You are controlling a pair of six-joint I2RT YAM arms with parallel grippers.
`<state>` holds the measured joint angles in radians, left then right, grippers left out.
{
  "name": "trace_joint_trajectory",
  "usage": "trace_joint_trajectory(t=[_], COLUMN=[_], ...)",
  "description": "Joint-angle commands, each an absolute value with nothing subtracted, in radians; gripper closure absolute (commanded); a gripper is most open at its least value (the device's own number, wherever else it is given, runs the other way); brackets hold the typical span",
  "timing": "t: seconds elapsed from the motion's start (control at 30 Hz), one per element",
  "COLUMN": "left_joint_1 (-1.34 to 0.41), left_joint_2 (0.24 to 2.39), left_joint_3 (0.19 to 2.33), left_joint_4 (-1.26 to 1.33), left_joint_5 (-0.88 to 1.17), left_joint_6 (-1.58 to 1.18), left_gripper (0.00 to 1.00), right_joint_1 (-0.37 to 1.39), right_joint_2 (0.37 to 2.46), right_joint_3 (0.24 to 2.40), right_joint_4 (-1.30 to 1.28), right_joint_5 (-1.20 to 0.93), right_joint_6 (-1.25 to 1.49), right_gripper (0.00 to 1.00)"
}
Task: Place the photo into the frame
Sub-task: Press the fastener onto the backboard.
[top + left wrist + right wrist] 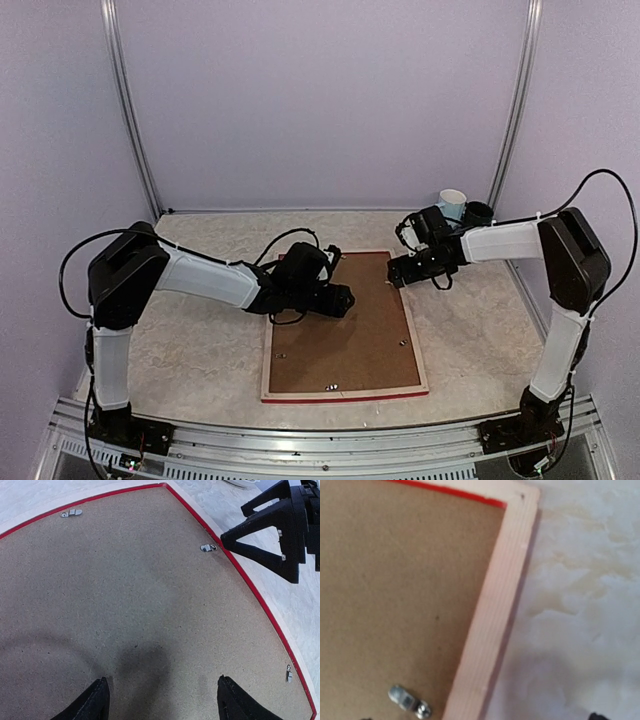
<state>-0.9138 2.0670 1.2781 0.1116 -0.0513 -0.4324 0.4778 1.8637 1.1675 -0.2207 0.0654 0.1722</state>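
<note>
The frame point(413, 340) lies face down in the middle of the table, its pale wood rail and thin red edge around a brown backing board point(340, 340). The photo is hidden. My left gripper point(340, 298) hovers over the board's far left part. In the left wrist view it point(162, 700) is open above bare board point(125, 590), with nothing between the fingers. My right gripper point(397, 272) is at the frame's far right rail, open. The right wrist view shows that rail point(490, 615) and its far corner close below.
Small metal turn clips point(208, 547) point(407, 700) sit along the board's edges. A white cup point(452, 203) and a dark cup point(479, 212) stand at the back right corner. The marble table point(200, 350) is closed in by lilac walls.
</note>
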Motion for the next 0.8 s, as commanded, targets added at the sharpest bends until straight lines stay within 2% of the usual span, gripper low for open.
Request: trace_joint_trajectory(t=[0.0, 0.2, 0.77], left_joint_1=[-0.929, -0.933, -0.935], left_joint_2=[2.095, 2.124, 2.166], left_joint_3=[1.269, 1.269, 1.258], left_joint_4=[0.134, 0.119, 0.13], left_joint_5=[-0.035, -0.049, -0.016], left_joint_6=[-0.455, -0.467, -0.489], left_gripper=[0.27, 0.27, 0.28], right_joint_1=[0.488, 0.488, 0.489], right_joint_2=[1.905, 1.959, 2.012], right_joint_3=[1.217, 1.28, 1.29], right_joint_4=[-0.254, -0.29, -0.29], right_joint_5=[0.086, 0.103, 0.109], right_joint_6=[0.16, 0.15, 0.135], right_gripper=[0.07, 0.08, 0.09])
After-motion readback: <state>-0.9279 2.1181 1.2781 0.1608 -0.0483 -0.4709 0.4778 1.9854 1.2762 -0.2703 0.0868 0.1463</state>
